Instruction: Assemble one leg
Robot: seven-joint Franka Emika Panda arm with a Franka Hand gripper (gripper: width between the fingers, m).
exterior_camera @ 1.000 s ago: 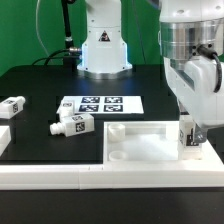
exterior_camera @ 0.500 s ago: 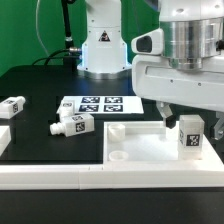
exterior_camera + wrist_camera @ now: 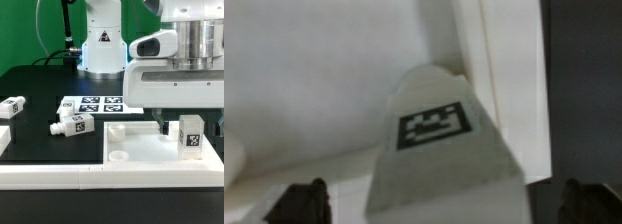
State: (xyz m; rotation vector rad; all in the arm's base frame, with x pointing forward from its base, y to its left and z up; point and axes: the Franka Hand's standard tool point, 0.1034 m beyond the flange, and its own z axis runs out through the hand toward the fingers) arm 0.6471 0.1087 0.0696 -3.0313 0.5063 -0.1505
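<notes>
Here you see the leg (image 3: pixel 191 136) standing upright in the white panel (image 3: pixel 140 143) at the exterior view's right. Both views show both fingertips (image 3: pixel 299 201) spread well apart, either side of the leg (image 3: pixel 441 150), gripping nothing. The gripper (image 3: pixel 176 128) hangs above that corner. Since a second ago it has turned and let go of the leg. Three more legs (image 3: pixel 74 123) lie on the black table (image 3: pixel 40 85) near the marker board (image 3: pixel 100 103), before a green backdrop.
</notes>
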